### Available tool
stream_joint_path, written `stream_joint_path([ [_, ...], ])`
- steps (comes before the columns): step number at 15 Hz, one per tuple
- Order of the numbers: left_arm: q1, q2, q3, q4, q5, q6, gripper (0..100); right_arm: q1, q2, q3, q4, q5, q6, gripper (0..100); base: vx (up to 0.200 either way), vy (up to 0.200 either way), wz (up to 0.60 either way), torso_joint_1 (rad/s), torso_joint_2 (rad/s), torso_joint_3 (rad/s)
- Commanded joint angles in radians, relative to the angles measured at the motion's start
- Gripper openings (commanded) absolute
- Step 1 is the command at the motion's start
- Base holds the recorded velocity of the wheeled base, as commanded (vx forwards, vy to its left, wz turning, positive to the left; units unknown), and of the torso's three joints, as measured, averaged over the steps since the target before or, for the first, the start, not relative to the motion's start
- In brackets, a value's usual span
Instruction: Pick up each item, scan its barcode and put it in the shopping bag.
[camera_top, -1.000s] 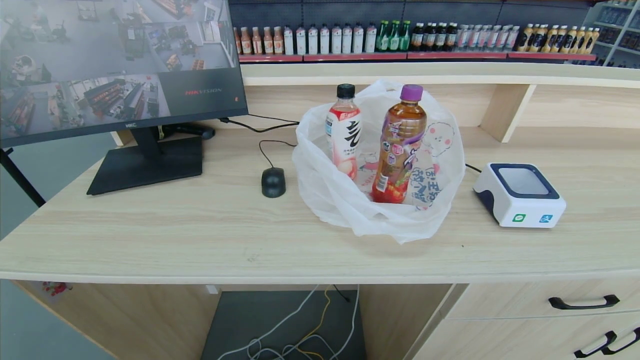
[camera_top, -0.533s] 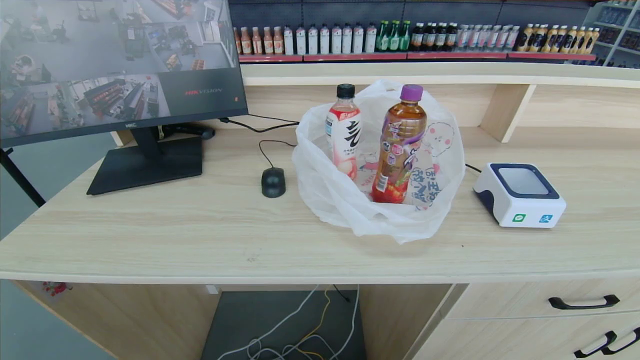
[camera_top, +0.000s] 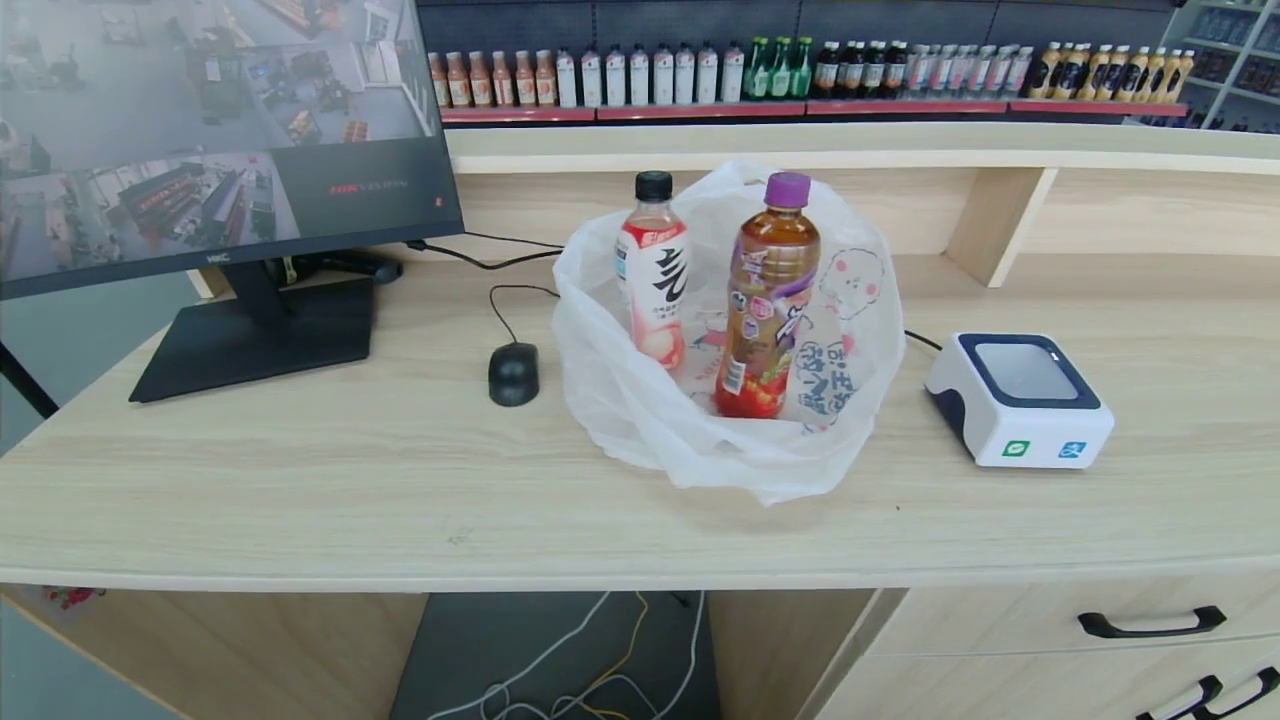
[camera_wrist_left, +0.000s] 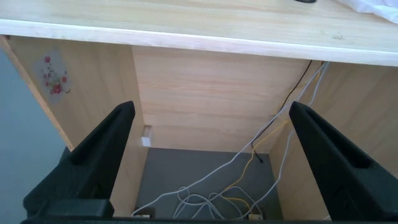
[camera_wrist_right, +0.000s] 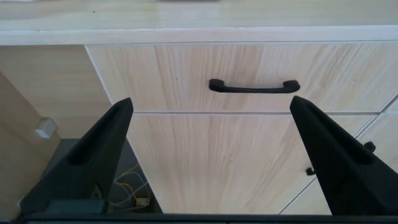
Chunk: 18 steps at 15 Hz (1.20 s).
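Note:
A white plastic shopping bag (camera_top: 640, 400) stands open on the wooden counter (camera_top: 300, 470). Two bottles stand upright inside it: a pink drink with a black cap (camera_top: 652, 270) and a brown tea bottle with a purple cap (camera_top: 765, 300). The white barcode scanner (camera_top: 1015, 400) sits to the right of the bag. My left gripper (camera_wrist_left: 211, 134) is open below the counter edge, facing the gap under the desk. My right gripper (camera_wrist_right: 211, 134) is open too, facing a drawer front below the counter.
A monitor on a black stand (camera_top: 250, 335) fills the counter's left side, with a black mouse (camera_top: 513, 373) beside the bag. Loose cables (camera_wrist_left: 249, 168) hang under the desk. Drawers with black handles (camera_wrist_right: 254, 87) lie at the right. Shelves of bottles (camera_top: 800, 70) stand behind.
The whole head view has shifted, so the camera moved; everything sits slightly further left and lower in the picture. The bag, bottles and scanner have not moved on the counter.

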Motion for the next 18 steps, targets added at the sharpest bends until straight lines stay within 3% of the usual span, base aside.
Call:
stream_joint_path([
  [1, -0.001, 0.000, 0.000, 0.001, 0.000, -0.001, 100, -0.001, 0.001, 0.000, -0.002, 0.001, 0.000, 100, 0.000, -0.200, 0.00, 0.002, 0.00, 0.002],
  [18, -0.001, 0.000, 0.000, 0.001, 0.000, -0.001, 100, -0.001, 0.001, 0.000, -0.002, 0.001, 0.001, 100, 0.000, -0.188, 0.00, 0.002, 0.00, 0.002],
])
